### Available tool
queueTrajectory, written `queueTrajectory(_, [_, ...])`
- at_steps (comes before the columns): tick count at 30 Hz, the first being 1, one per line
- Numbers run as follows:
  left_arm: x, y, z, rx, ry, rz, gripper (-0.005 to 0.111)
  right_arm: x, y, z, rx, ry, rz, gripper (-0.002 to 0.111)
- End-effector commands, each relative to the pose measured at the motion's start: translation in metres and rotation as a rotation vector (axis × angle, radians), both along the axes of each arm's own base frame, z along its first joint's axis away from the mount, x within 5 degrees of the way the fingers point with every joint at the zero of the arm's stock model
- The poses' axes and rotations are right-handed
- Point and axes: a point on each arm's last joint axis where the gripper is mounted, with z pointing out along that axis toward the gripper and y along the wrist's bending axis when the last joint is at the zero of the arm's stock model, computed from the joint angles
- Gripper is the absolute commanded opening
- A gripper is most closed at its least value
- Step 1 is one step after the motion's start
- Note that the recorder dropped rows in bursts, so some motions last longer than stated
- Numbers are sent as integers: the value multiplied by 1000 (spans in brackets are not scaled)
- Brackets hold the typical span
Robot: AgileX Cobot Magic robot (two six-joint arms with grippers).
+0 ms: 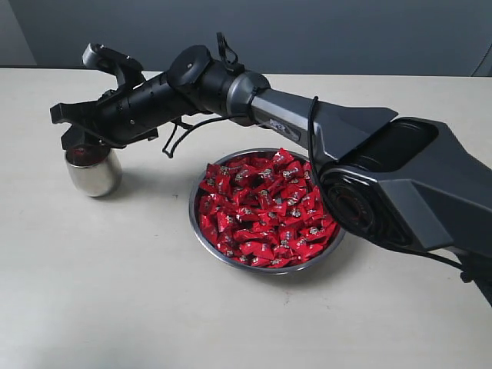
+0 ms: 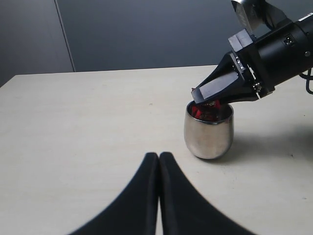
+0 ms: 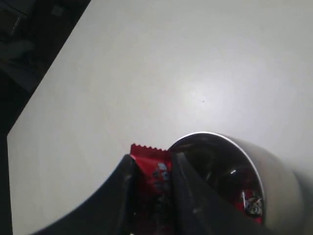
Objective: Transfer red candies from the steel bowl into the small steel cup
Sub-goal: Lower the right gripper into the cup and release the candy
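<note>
The steel bowl sits mid-table, heaped with red candies. To its left stands the small steel cup, with red candies inside it. My right gripper reaches across above the cup's rim, shut on one red candy whose crimped end sticks out between the fingers. The cup's mouth lies just beside that candy, with another candy at its bottom. My left gripper is shut and empty, high over the table a short way in front of the cup.
The right arm stretches from the right edge over the bowl's far side. The pale table runs to a grey wall behind. The table's edge shows in the right wrist view.
</note>
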Motion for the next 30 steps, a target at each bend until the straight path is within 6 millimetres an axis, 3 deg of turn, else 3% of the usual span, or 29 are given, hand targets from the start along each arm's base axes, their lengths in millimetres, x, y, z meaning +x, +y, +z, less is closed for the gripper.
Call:
queueTrajectory(1, [0, 0, -1, -3, -3, 1, 0, 3, 0, 6, 7, -37, -7, -1])
queueTrajectory(10, [0, 0, -1, -3, -3, 1, 0, 4, -2, 3, -20, -70, 1, -1])
queueTrajectory(23, [0, 0, -1, -3, -3, 1, 0, 2, -1, 2, -27, -310, 149, -1])
queueTrajectory(30, [0, 0, -1, -3, -3, 1, 0, 3, 0, 2, -24, -347, 155, -1])
